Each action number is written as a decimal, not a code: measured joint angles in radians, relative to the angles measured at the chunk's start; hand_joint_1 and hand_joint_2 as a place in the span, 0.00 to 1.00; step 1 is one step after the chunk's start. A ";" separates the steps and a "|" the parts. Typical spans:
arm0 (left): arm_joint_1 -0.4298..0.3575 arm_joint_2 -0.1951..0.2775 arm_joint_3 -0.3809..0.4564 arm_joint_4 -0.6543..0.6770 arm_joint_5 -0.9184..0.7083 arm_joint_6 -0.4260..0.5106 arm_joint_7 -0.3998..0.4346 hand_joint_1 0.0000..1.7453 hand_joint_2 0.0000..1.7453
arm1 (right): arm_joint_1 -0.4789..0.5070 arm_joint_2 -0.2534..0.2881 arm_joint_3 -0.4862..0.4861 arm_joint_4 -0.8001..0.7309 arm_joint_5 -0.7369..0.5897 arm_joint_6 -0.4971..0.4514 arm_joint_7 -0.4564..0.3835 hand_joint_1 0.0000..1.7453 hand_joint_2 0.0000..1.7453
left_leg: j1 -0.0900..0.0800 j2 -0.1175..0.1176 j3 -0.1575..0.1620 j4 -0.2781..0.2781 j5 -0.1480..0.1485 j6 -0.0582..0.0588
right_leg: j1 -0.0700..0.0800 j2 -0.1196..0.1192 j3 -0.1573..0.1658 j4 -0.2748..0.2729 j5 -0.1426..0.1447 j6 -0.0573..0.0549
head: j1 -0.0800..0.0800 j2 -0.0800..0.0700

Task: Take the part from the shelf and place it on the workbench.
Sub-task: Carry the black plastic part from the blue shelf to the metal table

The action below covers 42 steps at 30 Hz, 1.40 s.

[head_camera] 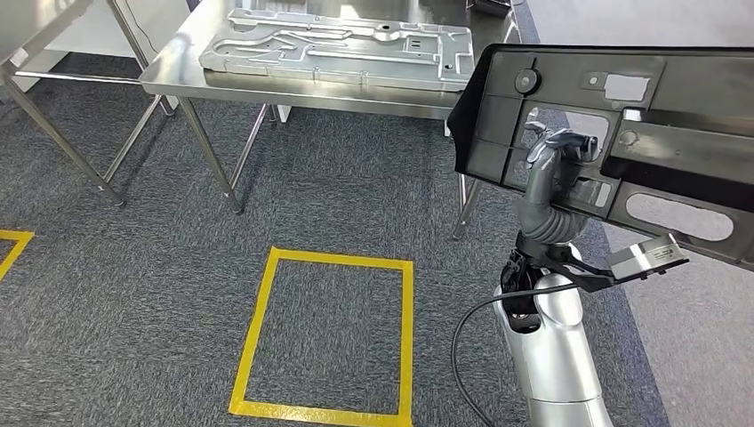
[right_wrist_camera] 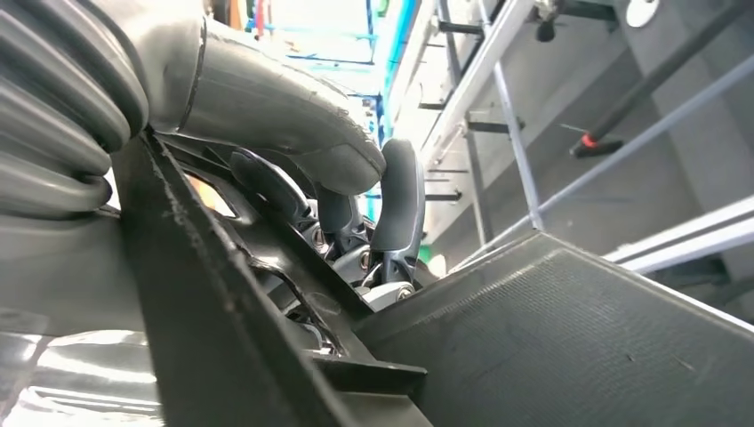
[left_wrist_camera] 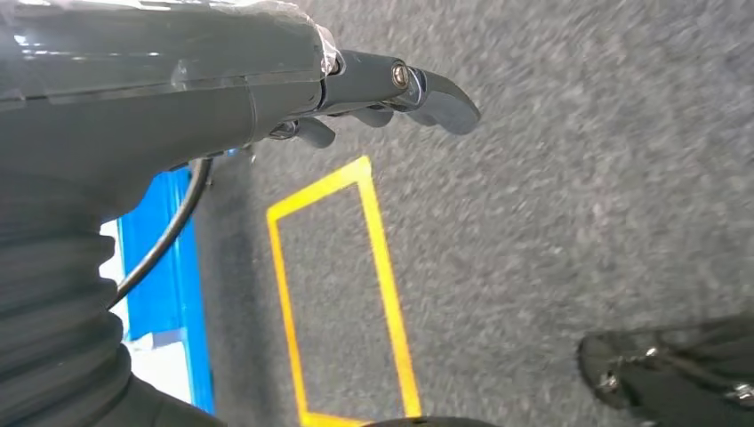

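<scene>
Metal panel (head_camera: 338, 46) on workbench (head_camera: 178, 67), floor square (head_camera: 324, 334) before it

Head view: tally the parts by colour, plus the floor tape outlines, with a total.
Black parts: 1, the black panel held up by the right hand
Silver parts: 1, the silver panel flat on the steel workbench
Yellow tape outlines: 2, a full yellow rectangle and a yellow corner at the picture's edge
Total: 4

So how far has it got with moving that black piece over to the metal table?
Done: the black part is off the shelf, held up by the right hand, whose fingers hook through an opening in it. In hand: carrying it; the left hand hangs over the carpet, holding nothing. Left: setting it on the workbench, which stands ahead and already bears a grey metal panel.
</scene>
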 joint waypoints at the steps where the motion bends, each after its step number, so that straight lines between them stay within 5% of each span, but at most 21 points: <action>1: 0.000 0.000 0.000 0.000 0.000 0.000 -0.002 0.00 1.00 | 0.000 -0.002 0.002 0.005 -0.001 -0.002 0.001 1.00 1.00 | 0.000 0.000 0.006 0.000 -0.006 0.000 | -0.001 0.000 -0.036 0.043 -0.015 0.002 | 0.000 0.000; 3: 0.005 0.000 0.000 0.000 -0.002 0.000 -0.004 0.00 1.00 | 0.000 -0.004 0.006 0.014 -0.002 -0.014 0.003 1.00 1.00 | -0.001 -0.002 0.025 0.000 -0.021 0.000 | -0.003 0.000 -0.060 0.029 0.016 0.002 | 0.000 0.000; 6: 0.015 -0.001 -0.001 0.000 -0.009 0.000 0.000 0.00 1.00 | 0.000 -0.008 0.013 0.017 -0.001 -0.038 0.010 1.00 1.00 | -0.004 -0.003 0.056 0.000 -0.046 -0.006 | 0.004 -0.002 -0.004 -0.164 0.143 -0.013 | 0.000 0.000; 8: 0.018 -0.002 -0.001 0.001 -0.010 0.003 0.008 0.00 1.00 | 0.001 -0.011 0.017 0.019 -0.002 -0.044 0.015 1.00 1.00 | -0.004 -0.003 0.065 0.000 -0.055 -0.017 | 0.012 -0.004 0.015 -0.222 0.161 -0.027 | 0.000 0.000; 11: 0.023 -0.002 0.000 0.001 0.004 0.018 0.013 0.00 1.00 | -0.005 -0.015 0.022 0.029 -0.013 -0.032 0.018 1.00 1.00 | -0.006 0.000 0.074 0.021 -0.059 -0.034 | 0.008 -0.004 0.039 -0.236 0.159 -0.043 | 0.000 0.000; 13: 0.024 0.000 0.005 0.001 0.020 0.030 0.012 0.00 1.00 | -0.021 -0.017 0.027 0.044 -0.019 -0.019 0.016 1.00 1.00 | -0.005 0.001 0.040 0.094 -0.082 -0.042 | 0.000 -0.005 0.060 -0.243 0.153 -0.051 | -0.001 0.000; 17: 0.023 0.001 0.019 0.001 0.043 0.040 0.003 0.00 1.00 | -0.051 -0.017 0.037 0.078 -0.019 -0.017 0.011 1.00 1.00 | 0.007 0.001 -0.105 0.292 -0.156 -0.060 | -0.001 -0.004 0.082 -0.243 0.131 -0.052 | -0.001 0.000; 21: 0.023 0.003 0.023 0.001 0.045 0.041 0.002 0.00 1.00 | -0.064 -0.017 0.037 0.091 -0.017 -0.029 0.010 1.00 1.00 | 0.013 0.002 -0.087 0.167 -0.053 -0.066 | -0.004 -0.003 0.107 -0.240 0.110 -0.043 | -0.001 0.000; 24: 0.022 0.003 0.024 0.001 0.045 0.041 0.002 0.00 1.00 | -0.068 -0.017 0.037 0.093 -0.017 -0.030 0.010 1.00 1.00 | 0.013 0.002 -0.070 0.116 -0.025 -0.063 | -0.004 -0.003 0.114 -0.238 0.103 -0.039 | -0.001 0.000; 27: 0.016 0.003 0.028 0.001 0.048 0.039 -0.003 0.00 1.00 | -0.086 -0.017 0.038 0.102 -0.015 -0.033 0.015 1.00 1.00 | 0.008 0.002 -0.027 0.016 0.010 -0.031 | -0.004 -0.003 0.125 -0.225 0.085 -0.011 | -0.001 0.000; 29: 0.012 0.003 0.032 0.001 0.050 0.041 -0.006 0.00 1.00 | -0.094 -0.019 0.037 0.104 -0.015 -0.036 0.018 1.00 1.00 | 0.008 0.001 -0.011 0.009 0.006 -0.009 | -0.006 -0.003 0.096 -0.162 0.068 0.006 | 0.000 0.000; 32: 0.008 0.003 0.035 0.001 0.049 0.042 -0.005 0.00 1.00 | -0.093 -0.025 0.036 0.110 -0.015 -0.034 0.018 1.00 1.00 | 0.006 0.000 0.003 0.007 -0.008 -0.001 | -0.006 -0.004 -0.028 0.022 0.002 0.013 | 0.000 0.000; 34: 0.009 0.004 0.037 0.001 0.046 0.042 -0.004 0.00 1.00 | -0.088 -0.030 0.036 0.114 -0.015 -0.032 0.016 1.00 1.00 | 0.002 -0.002 0.019 0.007 -0.022 0.001 | -0.005 -0.004 -0.074 0.050 0.005 0.009 | 0.000 0.000; 38: 0.008 0.001 0.038 0.002 0.041 0.039 -0.004 0.00 1.00 | -0.085 -0.038 0.031 0.116 -0.013 -0.036 0.011 1.00 1.00 | -0.007 -0.003 0.058 0.005 -0.052 -0.002 | 0.015 -0.004 -0.014 -0.180 0.159 -0.029 | 0.000 0.000; 42: 0.003 0.000 0.038 0.003 0.037 0.035 -0.004 0.00 1.00 | -0.081 -0.042 0.023 0.116 -0.013 -0.039 0.010 1.00 1.00 | -0.007 -0.002 0.074 0.013 -0.062 -0.024 | 0.020 -0.002 0.019 -0.236 0.169 -0.052 | 0.004 0.000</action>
